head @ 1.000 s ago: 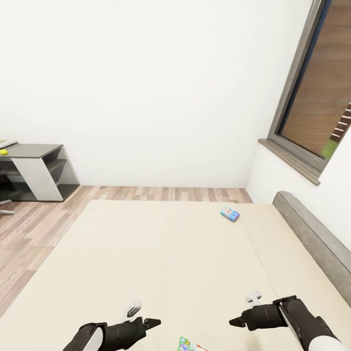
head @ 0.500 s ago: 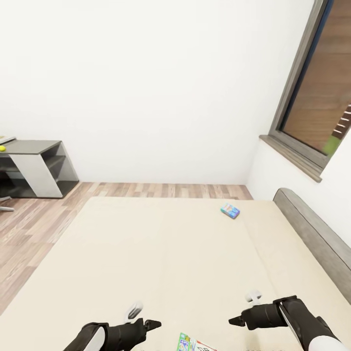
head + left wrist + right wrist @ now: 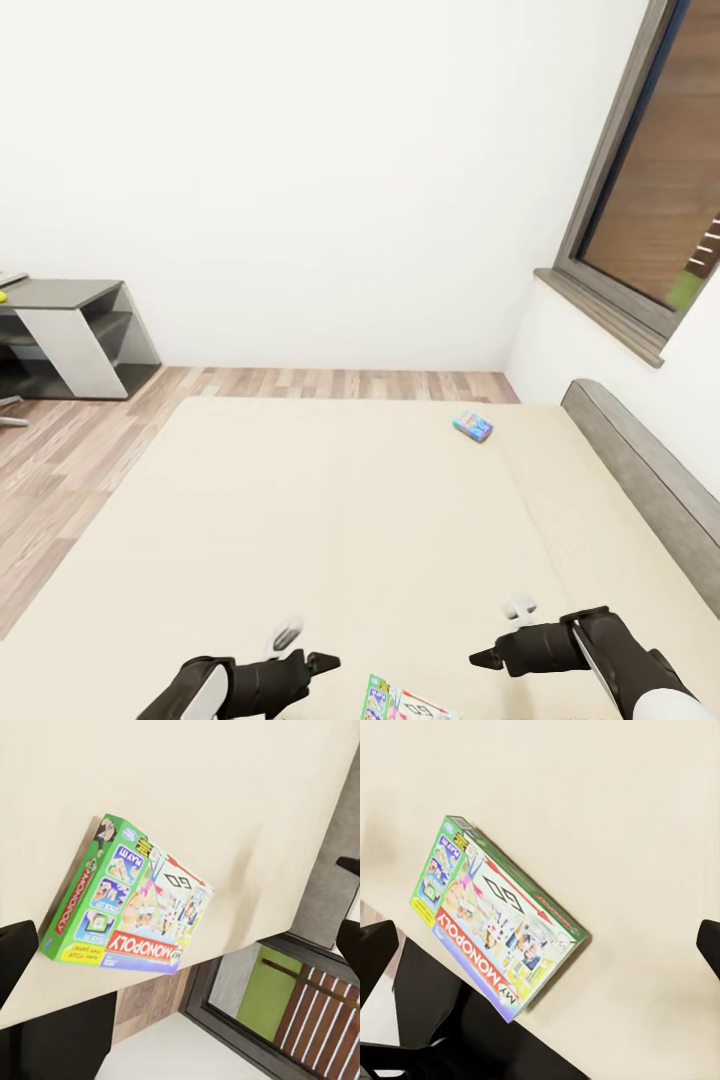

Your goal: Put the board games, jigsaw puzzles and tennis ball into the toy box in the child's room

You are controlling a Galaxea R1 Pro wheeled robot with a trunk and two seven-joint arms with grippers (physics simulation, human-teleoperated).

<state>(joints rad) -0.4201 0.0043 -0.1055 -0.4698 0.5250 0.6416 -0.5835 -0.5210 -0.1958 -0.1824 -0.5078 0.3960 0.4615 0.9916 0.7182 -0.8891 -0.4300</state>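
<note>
At the near edge of the head view only the top corner of the green-edged board game [image 3: 405, 704] is seen; the rest is cut off, though both wrist views show it whole, lying flat on the cream bed [image 3: 330, 520] with "Monopoly" printed along its side. The table [image 3: 62, 330] is cropped at the far left, and a speck of yellow-green at its edge, possibly the tennis ball [image 3: 4, 296], is too small to make out with certainty. The teal-blue board game [image 3: 472, 426] lies far up the bed toward the right, near the grey headboard [image 3: 640, 480]. The left gripper [image 3: 318, 662] is held with its fingers spread apart and nothing between them, just left of the near game box and not touching it. The right gripper [image 3: 486, 658] is likewise parted and holds nothing, well right of the box. Both dark forearms are extended low over the mattress from the near edge, their grippers angled inward toward each other.
</note>
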